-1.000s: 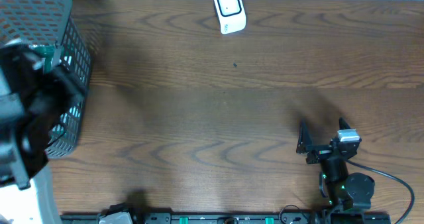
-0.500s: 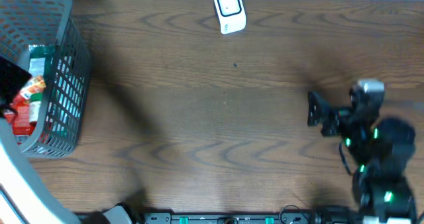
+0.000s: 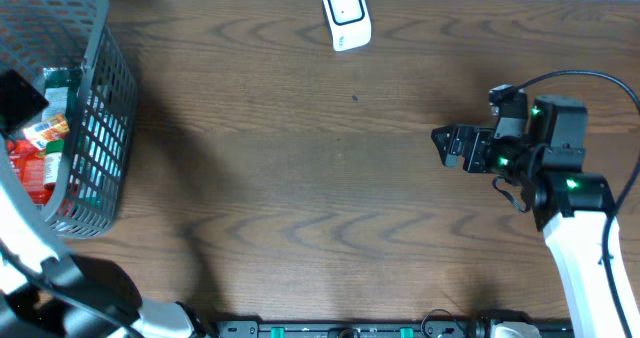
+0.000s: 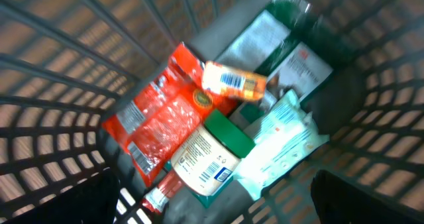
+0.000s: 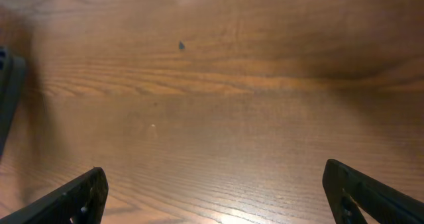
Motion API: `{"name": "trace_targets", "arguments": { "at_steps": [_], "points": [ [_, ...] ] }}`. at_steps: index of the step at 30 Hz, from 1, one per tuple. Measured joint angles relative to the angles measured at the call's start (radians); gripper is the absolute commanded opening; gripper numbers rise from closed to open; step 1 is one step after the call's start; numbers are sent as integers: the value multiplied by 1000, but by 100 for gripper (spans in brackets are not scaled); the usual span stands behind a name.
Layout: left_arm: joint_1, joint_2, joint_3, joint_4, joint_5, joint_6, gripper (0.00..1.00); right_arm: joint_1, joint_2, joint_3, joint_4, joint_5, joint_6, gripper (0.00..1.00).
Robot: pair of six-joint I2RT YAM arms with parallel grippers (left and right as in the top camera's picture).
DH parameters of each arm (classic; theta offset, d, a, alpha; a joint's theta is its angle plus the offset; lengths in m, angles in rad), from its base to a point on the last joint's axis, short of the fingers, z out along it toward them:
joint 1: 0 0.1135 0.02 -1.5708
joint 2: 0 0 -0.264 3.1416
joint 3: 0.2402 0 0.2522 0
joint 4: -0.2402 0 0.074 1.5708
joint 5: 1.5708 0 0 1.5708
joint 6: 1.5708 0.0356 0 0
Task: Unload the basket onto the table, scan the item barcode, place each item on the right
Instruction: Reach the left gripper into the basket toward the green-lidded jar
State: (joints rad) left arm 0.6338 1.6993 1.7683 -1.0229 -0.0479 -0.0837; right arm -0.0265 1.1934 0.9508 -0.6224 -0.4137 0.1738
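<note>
A grey mesh basket [image 3: 100, 118] stands at the table's left end with several packaged items in it. In the left wrist view I look down into it: a red packet [image 4: 156, 114], a white jar with a green lid [image 4: 209, 154] showing a barcode, a small orange packet [image 4: 233, 83], a pale blue pouch [image 4: 281, 141] and a dark green packet [image 4: 278, 35]. My left gripper [image 4: 215, 207] hangs open above them and holds nothing. My right gripper [image 3: 447, 146] is open over bare wood at the right, pointing left, with nothing between its fingers [image 5: 79, 197].
A white scanner [image 3: 346, 16] lies at the table's far edge, near the middle. The basket wall [image 4: 59, 65] is below the left gripper. Bare wooden table [image 3: 300, 158] lies between the basket and the right arm.
The left gripper's jaws have spread wide and the basket's contents now show. The right arm has shifted a little toward the table's far edge, still open.
</note>
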Motion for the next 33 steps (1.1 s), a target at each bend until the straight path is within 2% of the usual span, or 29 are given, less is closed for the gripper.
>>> {"name": "trace_targets", "arguments": {
  "at_steps": [17, 26, 29, 33],
  "points": [
    [1, 304, 0, -55, 15, 111, 92, 0, 50, 0, -32, -44, 2, 99],
    [3, 356, -58, -69, 15, 134, 92, 0, 50, 0, -50, -46, 2, 99],
    [4, 356, -61, -69, 15, 133, 82, 0, 50, 0, -50, -47, 2, 99],
    [6, 356, -61, -73, 15, 138, 81, 0, 50, 0, -51, -47, 2, 99]
  ]
}}
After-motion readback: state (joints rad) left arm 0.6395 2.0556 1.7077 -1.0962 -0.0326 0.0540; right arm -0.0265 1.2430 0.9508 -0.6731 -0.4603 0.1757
